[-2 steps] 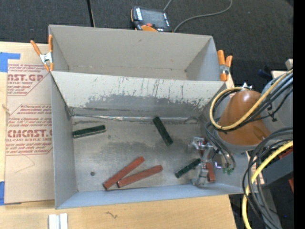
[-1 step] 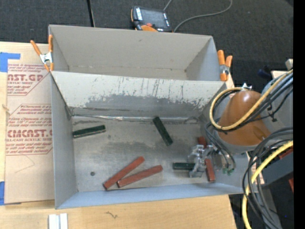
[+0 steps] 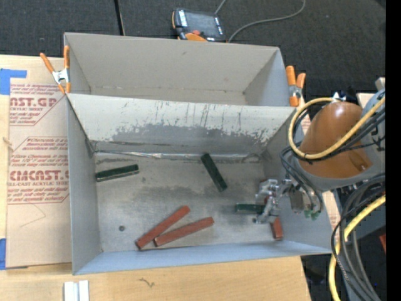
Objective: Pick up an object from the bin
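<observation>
1. Your pincer (image 3: 268, 204) is hovering near the right front corner of the scuffed grey metal bin (image 3: 175, 74); you cannot tell its spread.
2. A short, flat dark-green bar (image 3: 244, 208) is lying just beside it.

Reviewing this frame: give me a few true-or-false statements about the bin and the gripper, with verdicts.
1. Two red bars lie side by side near the front wall of the bin. True.
2. The gripper is at the bin's left side. False: it is at the right side, beside a short green bar.
3. A left green bar lies near the left wall. True.
4. The small red piece lies in the back left corner. False: it lies front right, by the gripper.
</observation>
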Controlling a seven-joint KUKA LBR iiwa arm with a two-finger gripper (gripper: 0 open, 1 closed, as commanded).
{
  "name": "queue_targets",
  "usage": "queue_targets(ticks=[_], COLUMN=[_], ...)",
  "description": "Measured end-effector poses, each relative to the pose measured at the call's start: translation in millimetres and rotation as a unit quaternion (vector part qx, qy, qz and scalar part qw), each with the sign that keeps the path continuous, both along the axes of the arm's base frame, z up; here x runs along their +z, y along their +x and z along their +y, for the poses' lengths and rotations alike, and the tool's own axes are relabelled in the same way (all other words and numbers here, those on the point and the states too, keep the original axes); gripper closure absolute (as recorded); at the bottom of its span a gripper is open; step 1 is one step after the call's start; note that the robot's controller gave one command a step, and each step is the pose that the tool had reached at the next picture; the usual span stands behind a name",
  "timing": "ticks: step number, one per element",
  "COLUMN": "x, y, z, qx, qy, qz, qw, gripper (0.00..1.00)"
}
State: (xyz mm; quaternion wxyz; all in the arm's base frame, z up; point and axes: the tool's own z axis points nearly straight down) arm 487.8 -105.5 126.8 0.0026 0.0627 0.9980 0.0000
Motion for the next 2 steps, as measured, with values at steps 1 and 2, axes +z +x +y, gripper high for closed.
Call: queue_targets(ticks=[1,2], x=[17,29], y=[0.5,1.1], z=[0,1], qx=[0.0,0.0], qy=[0.0,0.0], qz=[0.0012,0.0014], qw=[1.0,1.0], gripper=[1.0,1.0])
